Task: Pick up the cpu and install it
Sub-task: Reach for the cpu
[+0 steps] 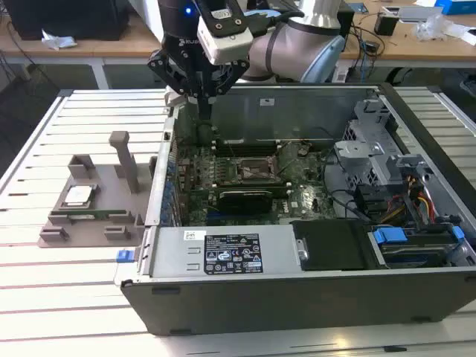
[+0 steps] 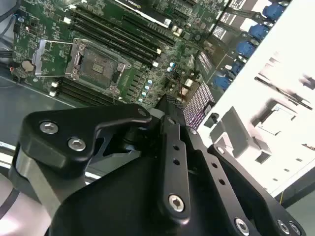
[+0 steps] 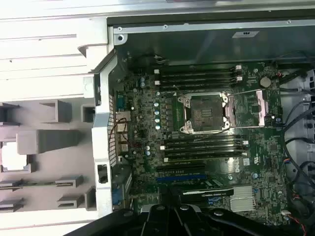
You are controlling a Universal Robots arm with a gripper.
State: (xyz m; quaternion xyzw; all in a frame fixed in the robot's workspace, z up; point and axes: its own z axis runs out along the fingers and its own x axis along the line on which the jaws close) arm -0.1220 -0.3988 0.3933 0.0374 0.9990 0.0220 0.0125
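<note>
The cpu (image 1: 78,195) is a small silver square lying flat on the grey holder (image 1: 89,223) outside the computer case, at the exterior view's left. In the first wrist view the cpu (image 3: 12,158) appears washed out on that holder. The open socket (image 1: 256,169) sits mid-motherboard, seen empty in both wrist views (image 3: 204,114) (image 2: 96,64), with its metal cover plate (image 3: 256,105) folded aside. My gripper (image 1: 204,119) hangs over the case's rear corner nearest the holder, well apart from the cpu. Its black fingers (image 2: 170,105) meet at the tips, shut on nothing.
The open case (image 1: 297,290) has tall metal walls; its wall (image 3: 101,128) stands between holder and motherboard. A green memory stick (image 1: 82,217) lies on the holder below the cpu, beside an upright grey post (image 1: 123,160). Drive cages and cables (image 1: 401,186) crowd the exterior view's right.
</note>
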